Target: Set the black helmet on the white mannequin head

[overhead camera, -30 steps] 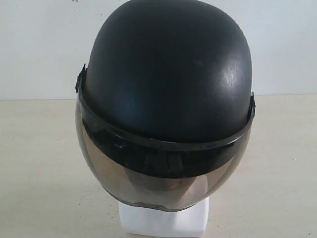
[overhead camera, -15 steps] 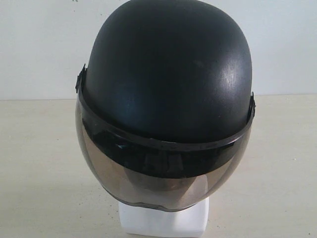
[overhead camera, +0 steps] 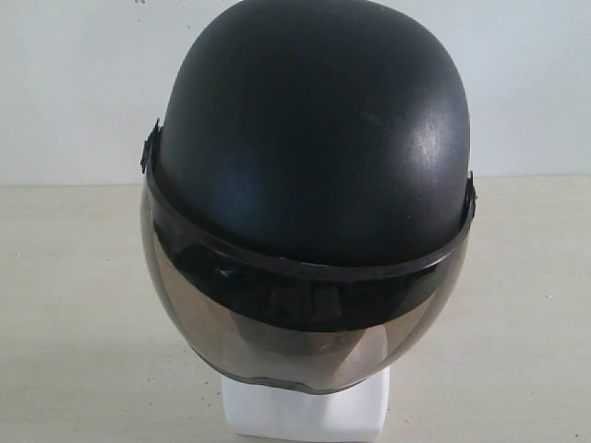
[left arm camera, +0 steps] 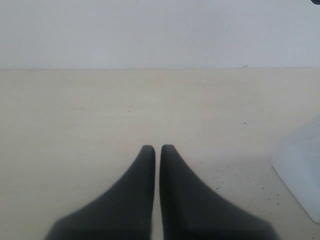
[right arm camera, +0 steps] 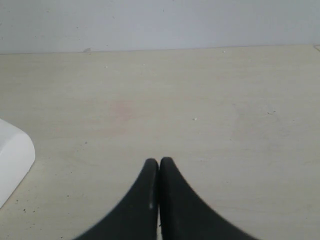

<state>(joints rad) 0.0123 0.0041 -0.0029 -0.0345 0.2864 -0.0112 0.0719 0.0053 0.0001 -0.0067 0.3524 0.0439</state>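
Observation:
The black helmet point(overhead camera: 314, 138) sits on the white mannequin head, filling the middle of the exterior view, its smoke-tinted visor point(overhead camera: 277, 332) down over the face. Only the head's blocky white neck base point(overhead camera: 305, 411) shows below the visor; the face is hidden. Neither gripper appears in the exterior view. My left gripper point(left arm camera: 157, 148) is shut on nothing, low over the table, with a corner of the white base point(left arm camera: 300, 172) off to one side. My right gripper point(right arm camera: 159, 161) is shut on nothing too, with a corner of the white base point(right arm camera: 12, 157) at the frame's edge.
A pale beige table point(overhead camera: 74, 305) carries the mannequin, and a plain white wall point(overhead camera: 74, 83) stands behind it. No other objects show in any view.

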